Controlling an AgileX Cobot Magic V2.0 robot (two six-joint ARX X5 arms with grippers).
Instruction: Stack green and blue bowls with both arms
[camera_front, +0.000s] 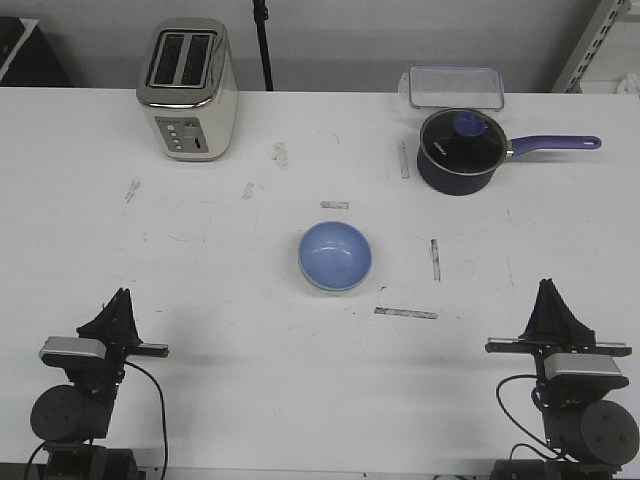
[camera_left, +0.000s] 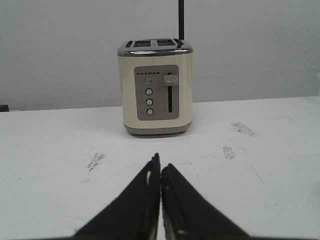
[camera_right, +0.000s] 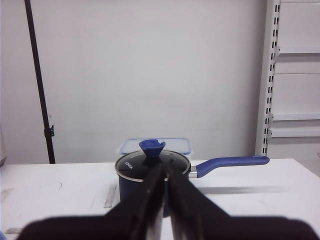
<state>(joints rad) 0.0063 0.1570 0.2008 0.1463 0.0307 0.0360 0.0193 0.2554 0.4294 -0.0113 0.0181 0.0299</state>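
The blue bowl (camera_front: 335, 255) sits nested inside the green bowl (camera_front: 318, 284), of which you can see only a thin pale rim along its near side. The pair rests near the middle of the table (camera_front: 200, 330), and the blue bowl holds nothing.

You have two other containers at the far right of the table. The dark navy saucepan (camera_front: 457, 152) stands with its glass lid (camera_front: 460, 137) on, a blue knob at the centre, and its blue handle (camera_front: 553, 145) pointing toward the right edge. In the right wrist view you can see small white lettering near the pan's rim, which looks like "KONKA". Behind the pan, at the far edge, sits one clear plastic box (camera_front: 452, 88) with its lid on; you cannot tell what is inside either.

One cream two-slot toaster (camera_front: 187, 90) stands near the far left corner. Its front shows four round buttons and one lever, with no readable text.

Your left gripper (camera_front: 121, 299) is moving near the near left corner, jaws together. Your right gripper (camera_front: 547, 291) rests near the near right corner, jaws likewise pressed together on nothing. Both stand well apart from the bowls.

Count: two bowls, one saucepan, one box, one toaster, two grippers.
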